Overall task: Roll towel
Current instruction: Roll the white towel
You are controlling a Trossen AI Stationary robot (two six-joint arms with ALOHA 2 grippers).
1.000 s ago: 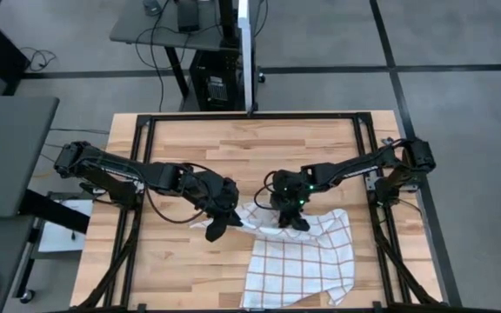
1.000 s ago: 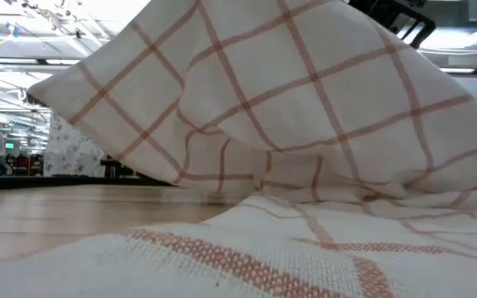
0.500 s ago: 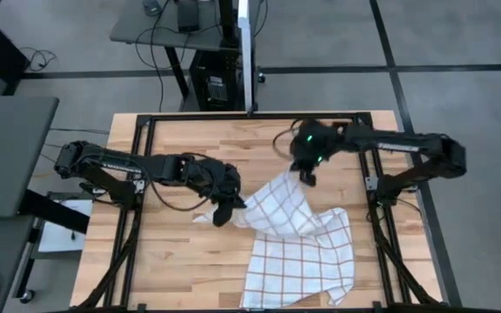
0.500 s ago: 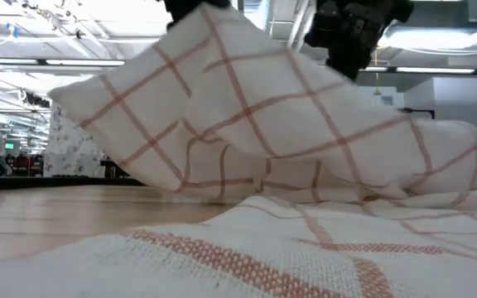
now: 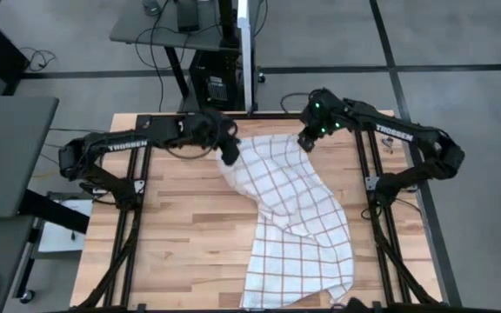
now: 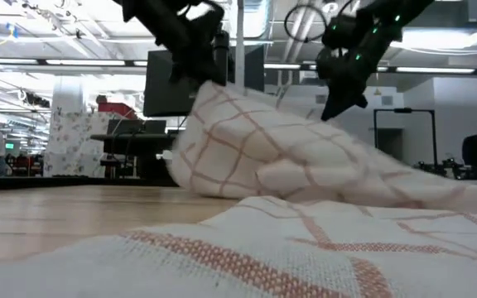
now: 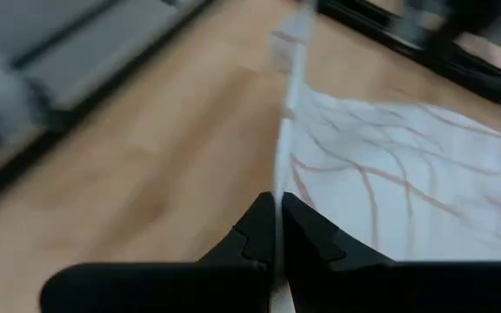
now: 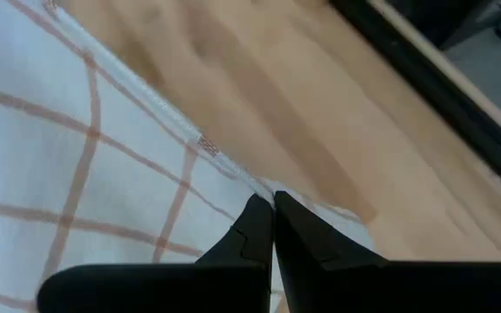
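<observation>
From above, the left gripper (image 5: 227,152) and right gripper (image 5: 305,139) each pinch a far corner of the checked towel (image 5: 298,226) stretched over the wooden table (image 5: 181,235); higher at the left, it sags between them, and a thin hem could slip free.

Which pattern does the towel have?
The towel is white with thin reddish-brown checks, clearest in the high view.

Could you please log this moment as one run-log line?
left gripper: shut on towel | right gripper: shut on towel | towel: far edge lifted
</observation>
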